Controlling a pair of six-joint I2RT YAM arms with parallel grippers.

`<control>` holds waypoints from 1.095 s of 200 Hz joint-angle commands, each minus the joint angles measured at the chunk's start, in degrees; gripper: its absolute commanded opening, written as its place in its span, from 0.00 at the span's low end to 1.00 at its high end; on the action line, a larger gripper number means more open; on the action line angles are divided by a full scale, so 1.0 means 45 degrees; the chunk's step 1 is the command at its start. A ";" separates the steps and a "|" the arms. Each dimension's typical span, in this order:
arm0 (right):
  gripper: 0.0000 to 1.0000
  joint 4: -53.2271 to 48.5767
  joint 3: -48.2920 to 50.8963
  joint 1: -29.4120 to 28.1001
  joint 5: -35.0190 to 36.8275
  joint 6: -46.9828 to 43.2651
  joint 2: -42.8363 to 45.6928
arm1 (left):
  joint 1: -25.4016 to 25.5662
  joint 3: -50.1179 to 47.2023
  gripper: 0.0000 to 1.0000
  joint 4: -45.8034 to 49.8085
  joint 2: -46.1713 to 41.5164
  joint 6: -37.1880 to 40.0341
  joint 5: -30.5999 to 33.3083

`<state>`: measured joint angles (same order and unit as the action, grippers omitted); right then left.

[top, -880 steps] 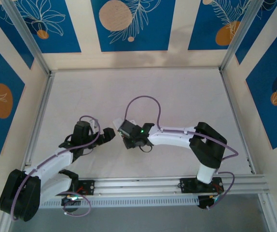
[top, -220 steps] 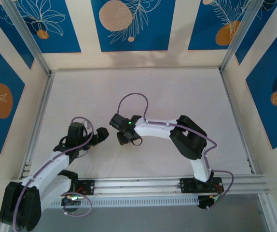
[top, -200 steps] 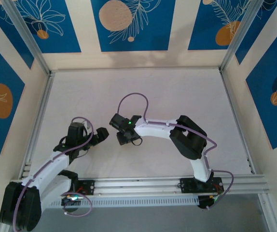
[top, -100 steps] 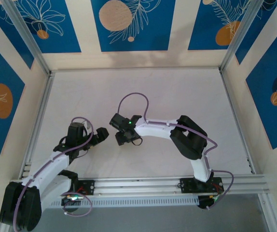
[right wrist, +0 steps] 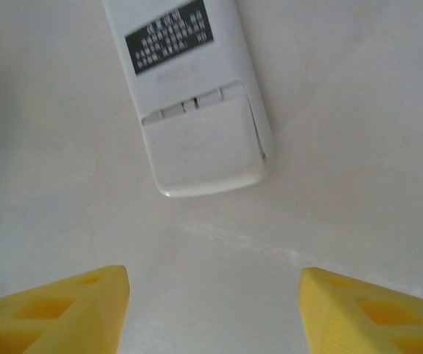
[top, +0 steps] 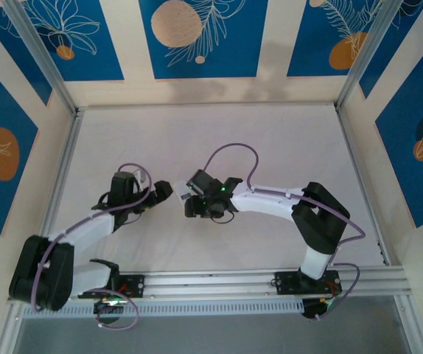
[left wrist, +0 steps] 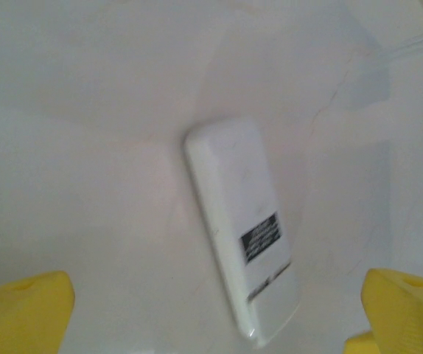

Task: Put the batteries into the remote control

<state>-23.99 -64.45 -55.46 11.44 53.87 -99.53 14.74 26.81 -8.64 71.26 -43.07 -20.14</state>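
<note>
One remote [right wrist: 189, 96] is lying label-up on the table [right wrist: 359, 147], its long axis running away from the right gripper [right wrist: 215, 313] and its cover end pointing at that gripper's spread, empty fingers, just ahead of them. The left gripper [left wrist: 215, 317] is hovering wide open, with the remote slanting across its gap.

Blue floral walls [top: 230, 44], white table [top: 270, 140]
</note>
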 commanded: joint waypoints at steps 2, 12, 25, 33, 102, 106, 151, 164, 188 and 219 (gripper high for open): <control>0.60 0.1317 0.0765 0.0045 -0.0894 0.1931 0.0599 | -0.0138 0.0940 1.00 -0.1988 0.1211 0.0410 -0.0705; 0.59 0.1703 0.1082 0.0057 -0.0959 0.2570 0.0734 | -0.0139 0.1220 1.00 -0.2359 0.1735 0.0500 -0.0749; 0.56 0.2110 0.1506 0.0122 -0.0980 0.3472 0.0783 | -0.0151 0.1656 1.00 -0.2523 0.2485 0.0742 -0.0812; 0.55 0.2565 0.1791 0.0149 -0.1008 0.3943 0.0794 | -0.0149 0.1898 1.00 -0.2571 0.2867 0.0852 -0.0903; 0.52 0.5711 0.3027 0.0704 -0.1667 0.5905 -0.0050 | -0.0151 0.2285 1.00 -0.3099 0.3890 0.0933 -0.1110; 0.52 0.5828 0.3020 0.0737 -0.1668 0.5938 -0.0084 | -0.0145 0.2285 1.00 -0.3099 0.3895 0.0933 -0.1100; 0.51 0.5554 0.2602 0.1126 -0.1878 0.6248 -0.0745 | -0.0141 0.2305 1.00 -0.3099 0.3985 0.0927 -0.1129; 0.51 0.5407 0.2450 0.1167 -0.1936 0.6246 -0.0976 | -0.0151 0.2305 1.00 -0.3137 0.4010 0.0938 -0.1170; 0.50 0.5102 0.2061 0.1176 -0.1971 0.6189 -0.1319 | -0.0151 0.2285 1.00 -0.3232 0.4114 0.0928 -0.1197; 0.50 0.4720 0.1558 0.1173 -0.2089 0.6052 -0.1697 | -0.0150 0.2242 1.00 -0.3388 0.4279 0.0908 -0.1300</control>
<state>-1.39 -55.13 -50.33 2.22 81.12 -103.90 14.74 36.07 -21.98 89.41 -39.92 -24.14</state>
